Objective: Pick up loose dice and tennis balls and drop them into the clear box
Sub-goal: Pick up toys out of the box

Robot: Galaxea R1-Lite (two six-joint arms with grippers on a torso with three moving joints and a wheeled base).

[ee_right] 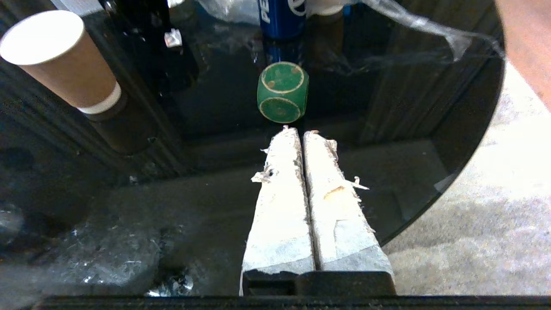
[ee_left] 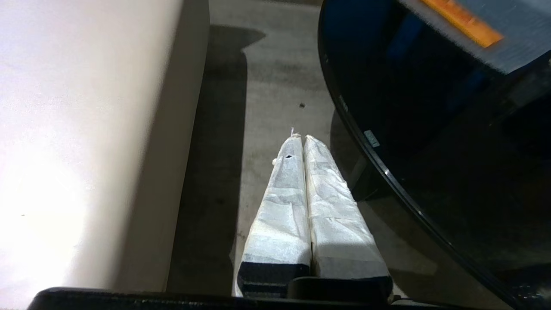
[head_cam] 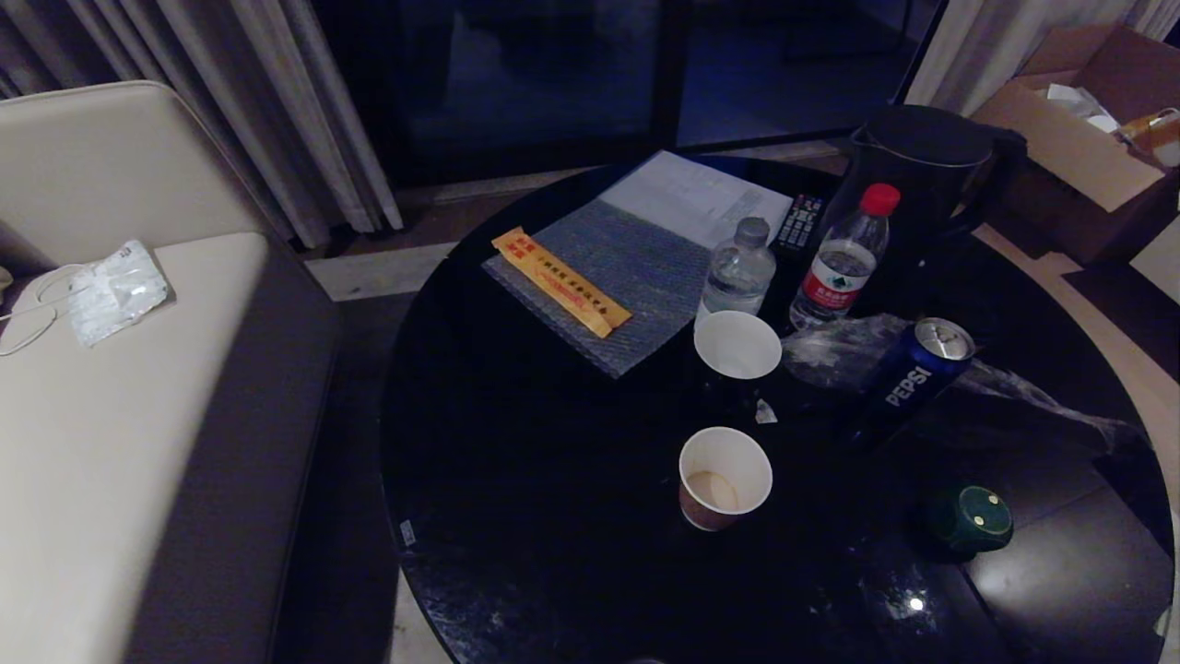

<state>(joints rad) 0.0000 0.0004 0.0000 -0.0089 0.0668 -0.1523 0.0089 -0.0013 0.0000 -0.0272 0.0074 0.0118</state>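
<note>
1. On the round black table (head_cam: 516, 516), which I take as landmark, only one thing of the task is visible: a dark green die (head_cam: 973, 519), near the table's right front edge. No tennis balls and no clear box appear in any view.
2. Left of the table stands a beige sofa (head_cam: 111, 443), smooth and matte, with a crumpled white packet (head_cam: 118, 290) on its seat.
3. Between sofa and table, over the grey floor and off the table's left rim, hangs the left gripper (ee_left: 301, 137), its white-wrapped fingers pressed together and empty.
4. At the table's back lies a ribbed grey mat (head_cam: 618, 277) with an orange strip (head_cam: 560, 280); toward the middle stand two paper cups, (head_cam: 737, 346) and (head_cam: 725, 477), and two clear plastic bottles, (head_cam: 737, 269) and (head_cam: 843, 260).
5. Right of the cups a blue Pepsi can (head_cam: 908, 373) stands on crinkled clear film (head_cam: 1014, 387).
6. Above the table's right front part the right gripper (ee_right: 300, 129) points at the die, jaws together, the wrapping frayed at the tips.
7. I judge the step is to reach for the die. The jaws must first open wider than the cube and come down on two flat faces, since the corners are rounded and the glossy top could let it slide toward the can.
</note>
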